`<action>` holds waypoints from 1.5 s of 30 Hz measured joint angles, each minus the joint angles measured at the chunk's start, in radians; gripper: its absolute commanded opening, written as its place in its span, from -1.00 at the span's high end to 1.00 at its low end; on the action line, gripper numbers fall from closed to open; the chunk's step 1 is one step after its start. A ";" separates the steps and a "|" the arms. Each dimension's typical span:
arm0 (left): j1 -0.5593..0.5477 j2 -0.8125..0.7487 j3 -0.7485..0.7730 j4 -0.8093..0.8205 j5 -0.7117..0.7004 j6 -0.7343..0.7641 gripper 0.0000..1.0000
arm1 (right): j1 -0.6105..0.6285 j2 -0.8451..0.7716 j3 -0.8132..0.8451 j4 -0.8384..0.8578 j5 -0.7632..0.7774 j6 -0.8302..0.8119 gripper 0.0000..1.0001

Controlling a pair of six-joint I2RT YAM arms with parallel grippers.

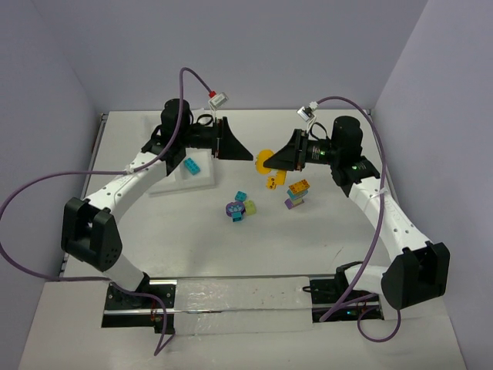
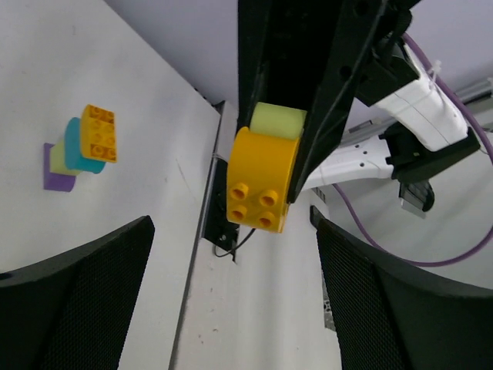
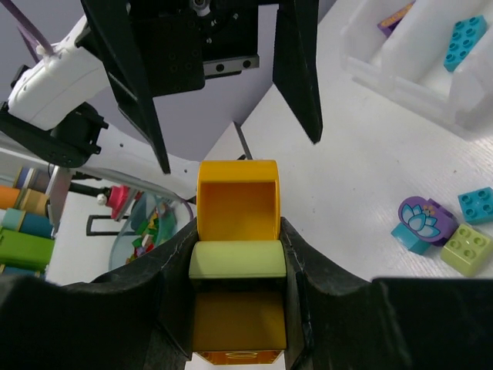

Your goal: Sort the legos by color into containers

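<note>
On the white tabletop (image 1: 323, 247), the compartmented tray (image 1: 173, 185) is set at the far left, and a teal brick (image 1: 191, 165) is seen in one compartment. The left hand (image 1: 245, 151) is held wide open, facing the right hand (image 1: 269, 162), which is clamped on a yellow-and-lime clump (image 3: 237, 204). Loose legos are left near the middle: a four-colour stack (image 1: 297, 193) and a purple-teal-lime clump (image 1: 240, 208).

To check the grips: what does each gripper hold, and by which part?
Right gripper pinches the yellow-and-lime clump across its lime piece; left gripper is open, empty.
</note>
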 measured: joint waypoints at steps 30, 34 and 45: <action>-0.093 0.098 0.010 0.252 0.038 -0.185 0.98 | 0.011 0.000 -0.003 -0.051 -0.015 -0.053 0.91; -0.092 0.102 0.010 0.267 0.043 -0.200 1.00 | 0.011 0.000 0.003 -0.064 -0.011 -0.060 -0.09; -0.056 0.095 -0.016 0.307 0.039 -0.231 0.99 | -0.024 0.000 0.009 -0.123 0.006 -0.079 -0.48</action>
